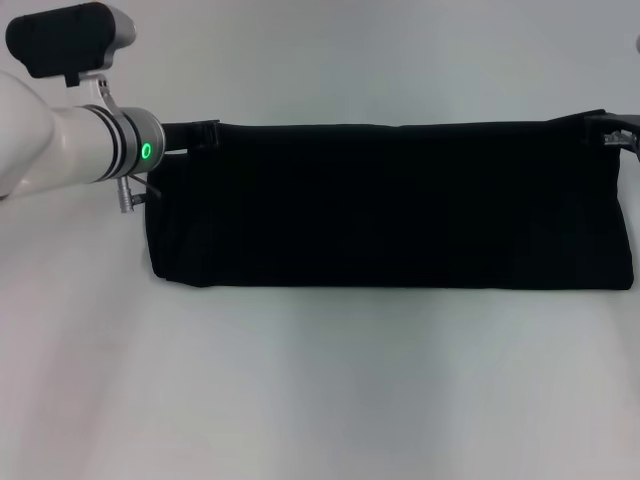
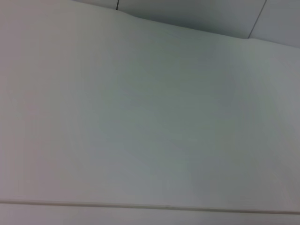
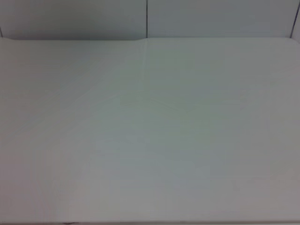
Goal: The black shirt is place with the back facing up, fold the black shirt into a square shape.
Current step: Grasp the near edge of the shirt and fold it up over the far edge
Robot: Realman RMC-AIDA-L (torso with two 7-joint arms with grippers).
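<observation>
On the white tabletop [image 1: 320, 400], the black shirt [image 1: 390, 205] lies as a long band. Left tool [image 1: 200, 135] and right tool [image 1: 612, 135] sit at its far corners, grip state unclear; best let go of both ends now.

A white, rounded left arm [image 1: 40, 135] is seen in the head view, ringed near its wrist by dark bands and a small green glowing light [image 1: 146, 151]. A black, rounded box [image 1: 62, 38] on a grey mount is fixed above it, and a short silver pin [image 1: 128, 195] is seen below. Black parts of the right gripper [image 1: 616, 133] are seen at the far edge.
</observation>
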